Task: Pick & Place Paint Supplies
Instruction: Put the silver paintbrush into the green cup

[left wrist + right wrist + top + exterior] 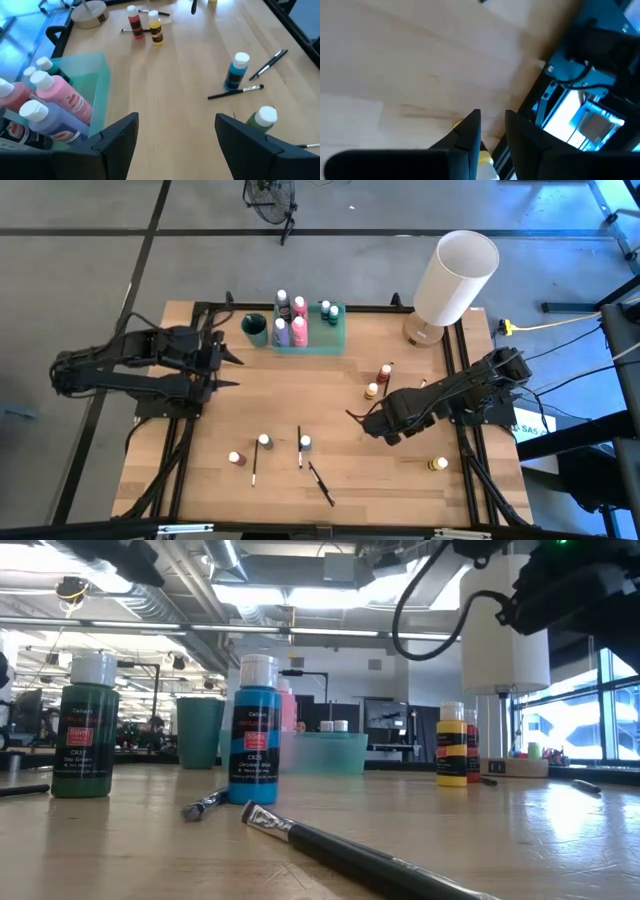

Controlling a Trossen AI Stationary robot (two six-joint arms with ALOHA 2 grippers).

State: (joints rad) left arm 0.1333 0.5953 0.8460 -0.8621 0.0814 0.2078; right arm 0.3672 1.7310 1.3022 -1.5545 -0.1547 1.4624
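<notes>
Fingers of the right gripper (492,132) stand a narrow gap apart, holding nothing, above bare counter (330,395) with a yellow bottle (482,161) just behind them. Left gripper (175,137) fingers spread wide and empty beside the green tray (335,330). Nearest paintbrush (350,852) lies flat, bristles toward the upright blue bottle (255,730).
</notes>
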